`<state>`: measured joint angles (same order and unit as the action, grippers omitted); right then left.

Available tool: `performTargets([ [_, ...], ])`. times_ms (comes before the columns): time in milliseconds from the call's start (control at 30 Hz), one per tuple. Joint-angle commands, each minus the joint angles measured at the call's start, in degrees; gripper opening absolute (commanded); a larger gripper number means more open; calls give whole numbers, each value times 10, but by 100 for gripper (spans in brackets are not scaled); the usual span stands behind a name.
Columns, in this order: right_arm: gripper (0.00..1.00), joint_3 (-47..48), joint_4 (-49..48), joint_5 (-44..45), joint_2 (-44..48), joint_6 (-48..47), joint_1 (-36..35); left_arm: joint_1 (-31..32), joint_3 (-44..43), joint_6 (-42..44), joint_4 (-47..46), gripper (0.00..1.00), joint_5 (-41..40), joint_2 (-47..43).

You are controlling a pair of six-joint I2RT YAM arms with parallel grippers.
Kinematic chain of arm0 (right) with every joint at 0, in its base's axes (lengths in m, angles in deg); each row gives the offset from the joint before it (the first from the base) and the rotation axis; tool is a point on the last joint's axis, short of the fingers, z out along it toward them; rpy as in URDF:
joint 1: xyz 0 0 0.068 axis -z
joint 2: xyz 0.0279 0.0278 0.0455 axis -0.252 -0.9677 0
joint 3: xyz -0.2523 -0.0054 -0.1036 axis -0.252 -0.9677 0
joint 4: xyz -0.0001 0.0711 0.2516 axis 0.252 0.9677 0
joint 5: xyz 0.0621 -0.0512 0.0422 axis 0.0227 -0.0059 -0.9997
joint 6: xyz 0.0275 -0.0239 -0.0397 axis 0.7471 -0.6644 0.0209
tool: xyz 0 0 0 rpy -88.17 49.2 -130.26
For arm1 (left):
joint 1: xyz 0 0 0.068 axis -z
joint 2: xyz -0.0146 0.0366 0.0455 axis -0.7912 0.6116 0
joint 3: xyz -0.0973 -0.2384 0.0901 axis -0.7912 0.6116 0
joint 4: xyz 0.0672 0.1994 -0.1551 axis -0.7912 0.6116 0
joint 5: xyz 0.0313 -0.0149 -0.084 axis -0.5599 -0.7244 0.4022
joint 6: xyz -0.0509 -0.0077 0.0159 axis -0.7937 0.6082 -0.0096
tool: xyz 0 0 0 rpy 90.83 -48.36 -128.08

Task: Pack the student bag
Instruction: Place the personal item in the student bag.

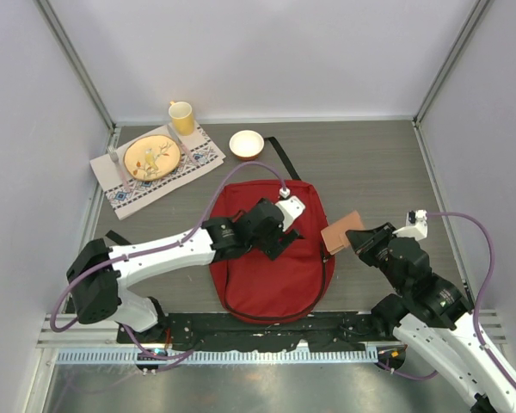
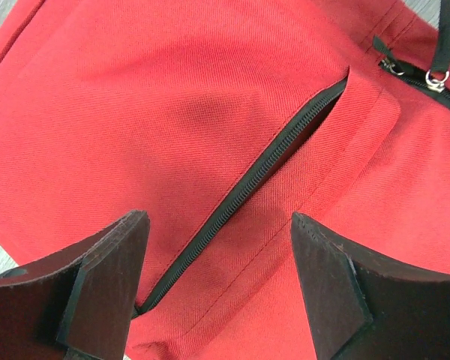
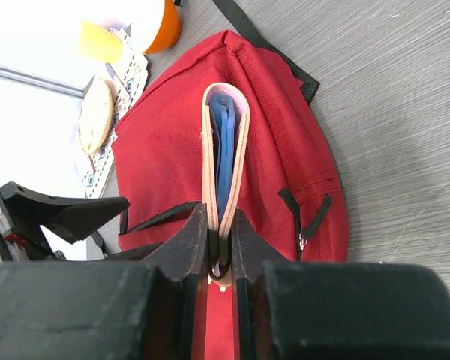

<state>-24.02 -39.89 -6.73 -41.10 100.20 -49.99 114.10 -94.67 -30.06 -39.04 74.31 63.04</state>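
Student bag is lying flat on the grey table, in the middle and toward the near edge, between the two arms; its black strap is trailing away to the far side, toward a white bowl; the left gripper is hovering over the bag's red front with its jaws standing wide apart and nothing between them; under it a black zipper is running slantwise across the fabric, its far end gaping a little; whether the fingers are touching the cloth I cannot tell; the right gripper is pinching narrowly on a tan folded cover with blue showing inside, gripping it at the near end and holding it on edge; in the top view this cover is sitting just beside the bag's right edge; at the far left a patterned placemat is carrying a yellow plate, and a yellow mug is standing at its far edge.
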Motion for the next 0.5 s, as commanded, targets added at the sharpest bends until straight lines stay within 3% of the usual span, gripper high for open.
performTargets([
  [0,3,10,-24,19,0,0,1,12,22,18,-52,80,-40,10],
  [200,4,9,-32,15,-7,-5,1,15,31,15,-86,76,-114,30],
  [467,6,2,-39,5,-11,-4,1,15,49,8,-136,64,-150,17],
])
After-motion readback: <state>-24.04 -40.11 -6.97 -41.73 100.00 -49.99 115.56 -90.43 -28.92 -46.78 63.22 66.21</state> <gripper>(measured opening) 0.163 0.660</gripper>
